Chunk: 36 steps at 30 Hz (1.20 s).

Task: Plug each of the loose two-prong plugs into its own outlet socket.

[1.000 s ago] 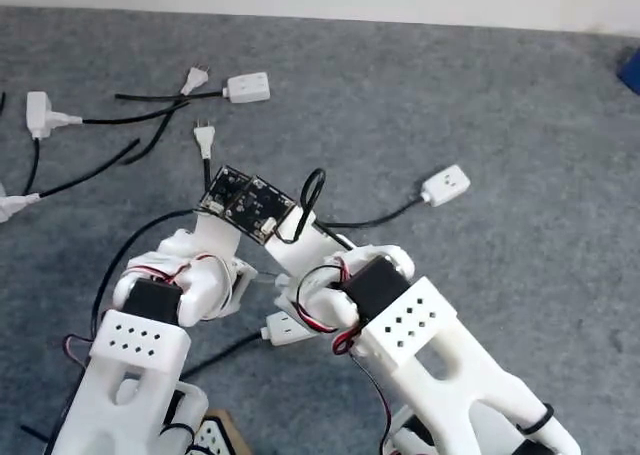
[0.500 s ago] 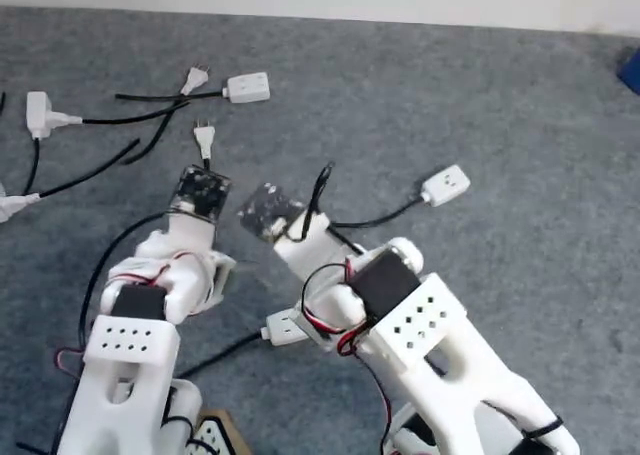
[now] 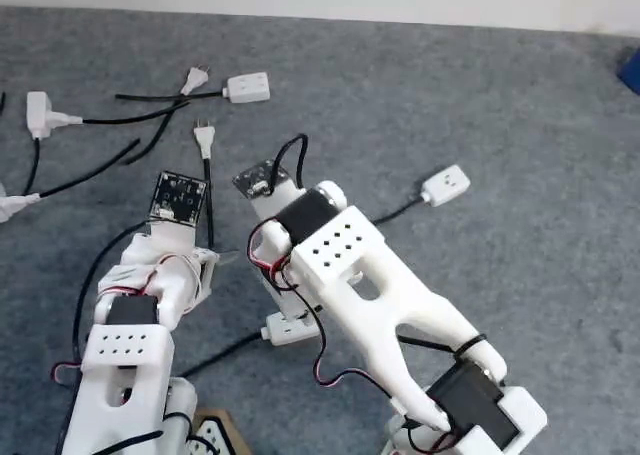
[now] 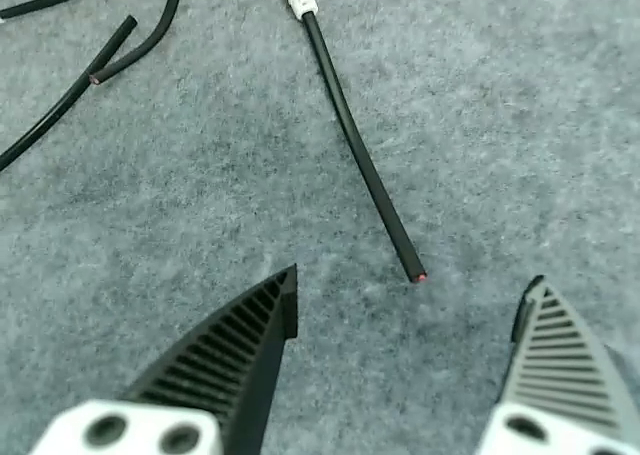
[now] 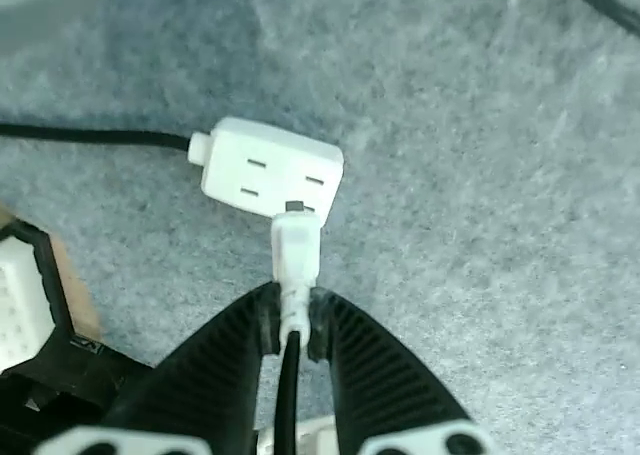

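Plug (image 5: 296,243) is slim, white and black-corded.

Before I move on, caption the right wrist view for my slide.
Right arm's jaws shut on a white two-prong plug, its tip at a white outlet socket on grey carpet.

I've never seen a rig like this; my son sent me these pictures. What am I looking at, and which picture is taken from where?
These are two white robot arms, the left arm and the right arm, each ending in a two-fingered gripper. The wide picture looks down from above on a grey carpet strewn with white sockets and plugs on black cords. The other two come from cameras on the arms' wrists. The left gripper is open above a loose black cord, holding nothing. The right gripper is shut on a white plug, its prongs right at a white socket.
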### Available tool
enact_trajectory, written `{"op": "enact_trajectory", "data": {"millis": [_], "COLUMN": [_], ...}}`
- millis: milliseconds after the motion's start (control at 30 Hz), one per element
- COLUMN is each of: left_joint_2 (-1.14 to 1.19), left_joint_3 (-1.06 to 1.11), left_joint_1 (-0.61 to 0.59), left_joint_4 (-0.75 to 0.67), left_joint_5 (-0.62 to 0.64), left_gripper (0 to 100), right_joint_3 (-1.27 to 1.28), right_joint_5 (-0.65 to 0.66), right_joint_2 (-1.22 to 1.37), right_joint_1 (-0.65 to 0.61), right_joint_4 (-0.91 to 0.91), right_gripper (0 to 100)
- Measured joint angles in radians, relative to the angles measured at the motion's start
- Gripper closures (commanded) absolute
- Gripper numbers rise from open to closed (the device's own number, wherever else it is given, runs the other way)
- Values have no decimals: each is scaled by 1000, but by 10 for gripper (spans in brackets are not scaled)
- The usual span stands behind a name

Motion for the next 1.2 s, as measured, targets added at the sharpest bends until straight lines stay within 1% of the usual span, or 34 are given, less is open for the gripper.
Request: {"op": "enact_trajectory", "data": {"millis": [167,300,667,900,1200], "left_joint_2": [0,0,0,0,0], "left_joint_3": [0,0,0,0,0], "left_joint_1": [0,0,0,0,0], "left_joint_4": [0,0,0,0,0], "left_joint_5": [0,0,0,0,0], "left_gripper": [653,653,653,653,653], "right_joint_3": [-3,6,15,87,92], "right_joint_5": [-5,-5,-5,-5,-5], "right_joint_2": [9,12,12,12,15], "right_joint_1": [0,0,18,18,20], "right_joint_4": [-61,-74,-74,-78,-78], "right_gripper": [991,991,991,991,991]}}
